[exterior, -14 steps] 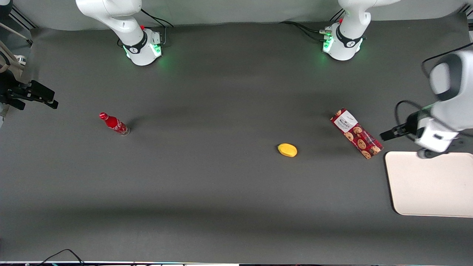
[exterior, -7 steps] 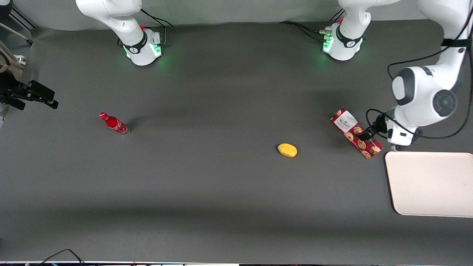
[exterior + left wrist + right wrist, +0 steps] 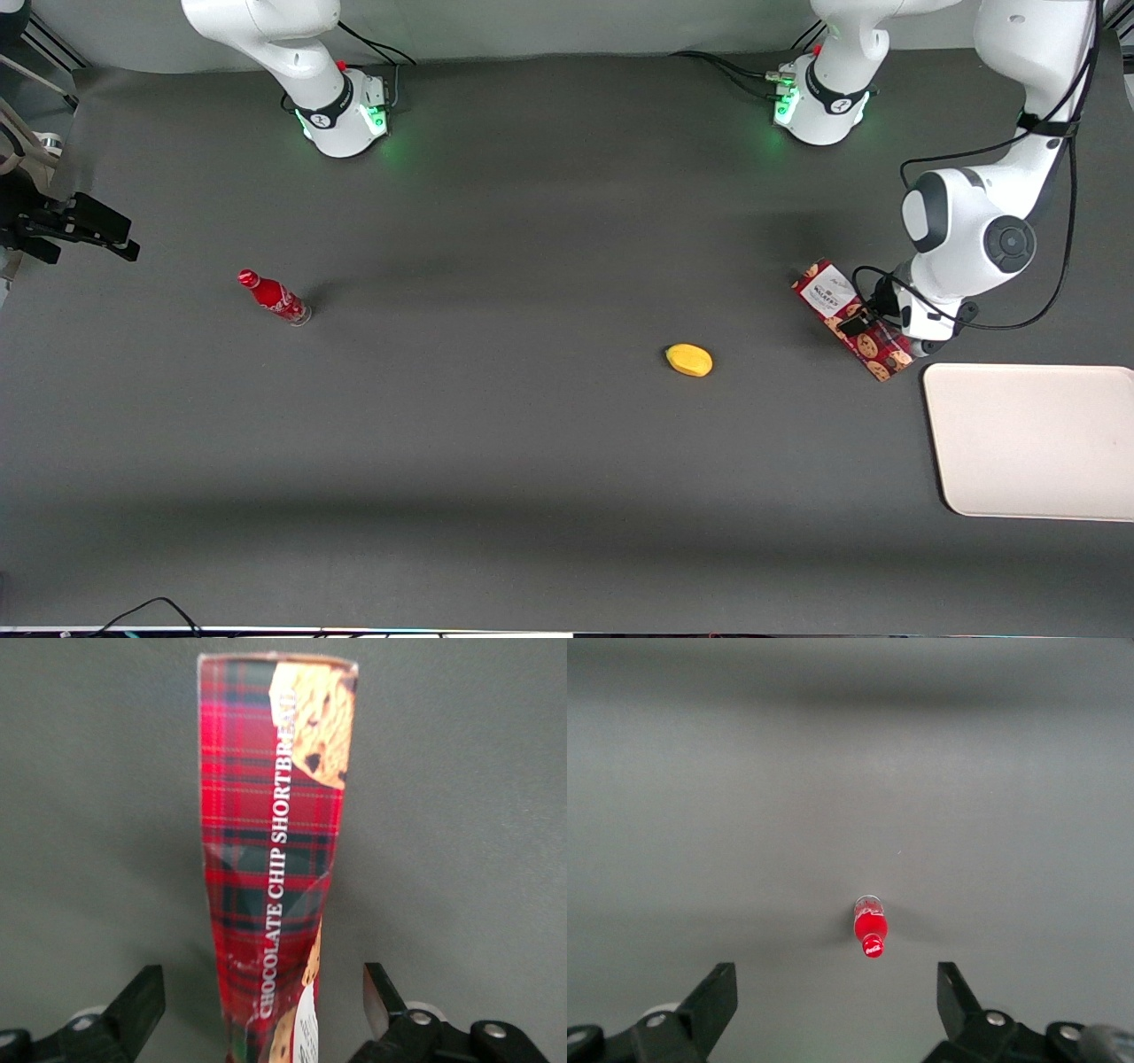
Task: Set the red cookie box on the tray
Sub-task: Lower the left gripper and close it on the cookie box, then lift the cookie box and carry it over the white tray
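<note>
One cookie box [image 3: 852, 319] stands on its long narrow side on the table [image 3: 532, 443], just beside one tray [image 3: 1032, 443], not on it. The gripper [image 3: 263, 1005] hangs over the box's middle, fingers [image 3: 142, 1001] wide apart either side, gripping nothing. One lemon [image 3: 689, 360], one red bottle [image 3: 273, 297]. Tray's edge is cut off.

Dark grey table [image 3: 496, 461], matte top. On it: red cookie box [image 3: 831, 301] standing on its long narrow side at an angle, toward working arm's end; cream tray [image 3: 1032, 441] just beside it, nearer front cam, not touching. Yellow item [image 3: 689, 360] near box, more central. Small red bottle [image 3: 273, 297] well apart, toward parked arm's end. Gripper [image 3: 873, 323] over box's middle, fingers [image 3: 133, 1005] spread either side.
</note>
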Controlling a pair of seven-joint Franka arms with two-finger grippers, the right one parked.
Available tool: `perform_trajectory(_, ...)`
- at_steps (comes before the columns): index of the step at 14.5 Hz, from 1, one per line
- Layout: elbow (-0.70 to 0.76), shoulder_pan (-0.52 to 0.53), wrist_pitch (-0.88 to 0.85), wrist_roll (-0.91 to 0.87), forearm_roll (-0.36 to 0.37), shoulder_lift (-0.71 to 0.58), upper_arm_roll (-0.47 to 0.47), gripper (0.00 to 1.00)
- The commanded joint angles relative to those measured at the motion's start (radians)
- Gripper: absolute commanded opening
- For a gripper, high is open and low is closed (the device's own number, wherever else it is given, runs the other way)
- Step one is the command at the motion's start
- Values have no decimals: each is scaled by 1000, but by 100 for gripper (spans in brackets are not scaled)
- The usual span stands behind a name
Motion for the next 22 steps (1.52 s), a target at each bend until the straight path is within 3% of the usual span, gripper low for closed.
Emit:
perform_trajectory(1, 1, -18, 18, -34, -8, 8, 5, 79)
perform_trajectory(4, 6, -18, 15, -26, -8, 18, 5, 8)
perform_trajectory(5, 6, -18, 9, -20, -8, 18, 4, 0)
perform_trajectory(10, 27, -20, -11, -23, -6, 18, 1, 0)
perform_trajectory(12, 96, -15, -119, -30, -8, 19, 1, 0)
perform_trajectory(17, 471, 49, -572, 142, 15, 22, 22, 0)
perform_trajectory(20, 730, 56, -741, 387, 88, 94, 134, 0)
perform_trajectory(22, 891, 56, -766, 591, 99, 197, 226, 0)
